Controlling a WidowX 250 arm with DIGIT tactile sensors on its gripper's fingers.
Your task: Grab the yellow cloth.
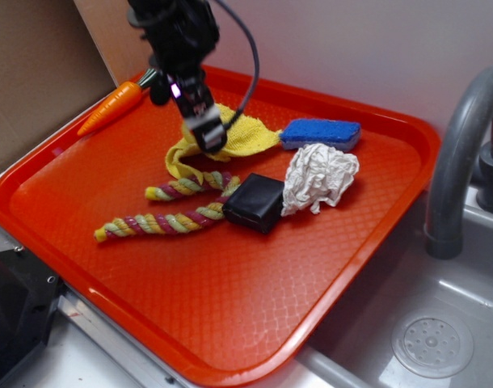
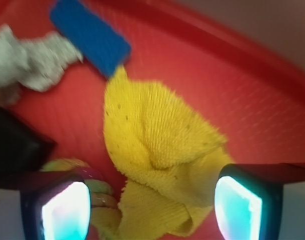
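The yellow cloth (image 1: 250, 136) (image 2: 160, 150) lies crumpled on the red tray (image 1: 230, 307), between the blue sponge and the rope. My gripper (image 1: 208, 136) (image 2: 152, 210) hangs just over it, open, with one finger on each side of the cloth's bunched lower fold. In the wrist view the left fingertip (image 2: 65, 212) sits over the bend of the rope and the right fingertip (image 2: 240, 207) stands at the cloth's right edge. Whether the pads touch the cloth I cannot tell.
A blue sponge (image 1: 321, 132) (image 2: 90, 36) lies at the cloth's far end, a white paper wad (image 1: 319, 178) (image 2: 30, 60) and a black block (image 1: 254, 202) (image 2: 15, 150) beside it. The twisted rope (image 1: 162, 220) (image 2: 92, 187) runs under the cloth's near side. A carrot (image 1: 113, 107) lies at the tray's back left. A faucet (image 1: 461, 153) and sink (image 1: 432, 343) are on the right.
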